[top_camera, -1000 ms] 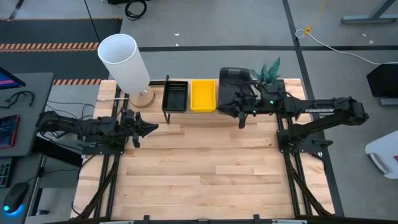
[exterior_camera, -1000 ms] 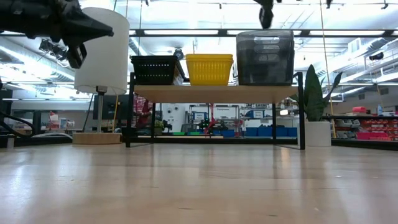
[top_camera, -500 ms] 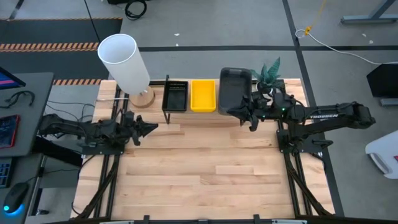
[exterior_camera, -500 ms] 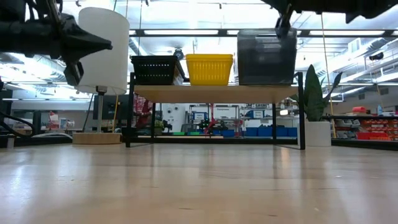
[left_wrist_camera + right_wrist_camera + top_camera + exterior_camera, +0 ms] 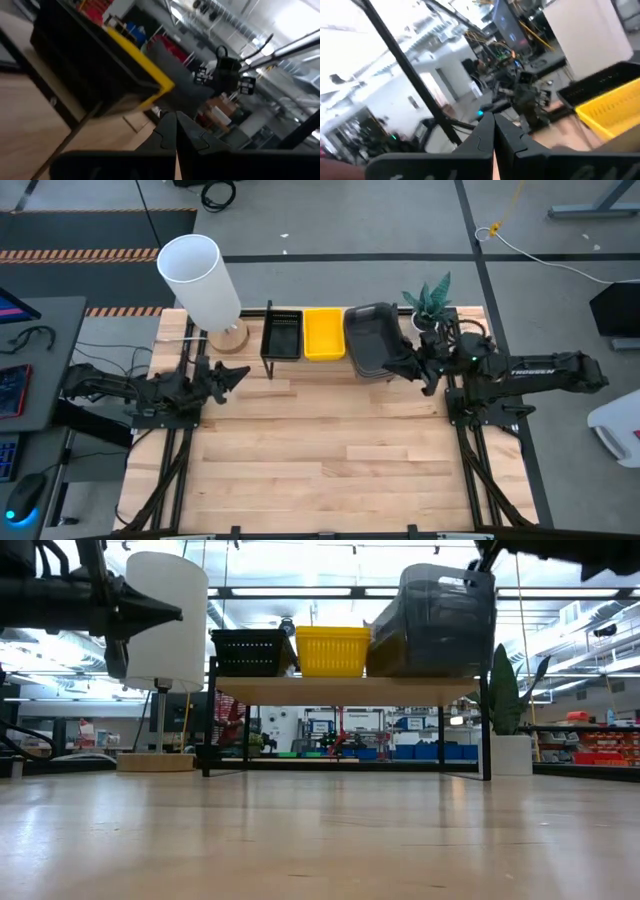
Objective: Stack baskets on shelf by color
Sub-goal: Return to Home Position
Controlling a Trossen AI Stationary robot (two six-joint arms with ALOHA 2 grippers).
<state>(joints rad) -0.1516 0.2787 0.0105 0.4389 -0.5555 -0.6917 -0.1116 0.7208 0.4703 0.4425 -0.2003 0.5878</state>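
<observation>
grey baskets (image 5: 368, 340) are seen shifted in the high view: half a second ago the stack sat square at the shelf's right end, now it is skewed and pushed left against the yellow baskets (image 5: 324, 333). black baskets (image 5: 282, 335) at the left end are unmoved. right gripper (image 5: 412, 366) has been pulled back to just right of the grey stack; contact cannot be told. left gripper (image 5: 238, 373) is parked at the table's left side, near the lamp (image 5: 200, 275).

low view: all three stacks are carried by the shelf (image 5: 340, 690), but the grey baskets (image 5: 432, 625) are tipped, right side lifted, left bottom edge leaned on the yellow baskets (image 5: 336, 650).

left wrist view: fingers (image 5: 167, 132) are pressed together, nothing held.

right wrist view: fingers (image 5: 485, 135) are pressed together too, nothing gripped.

judgement: sorting by colour looks done, but the grey stack was likely snagged during the retreat. it should be reseated before the job is counted as finished.
</observation>
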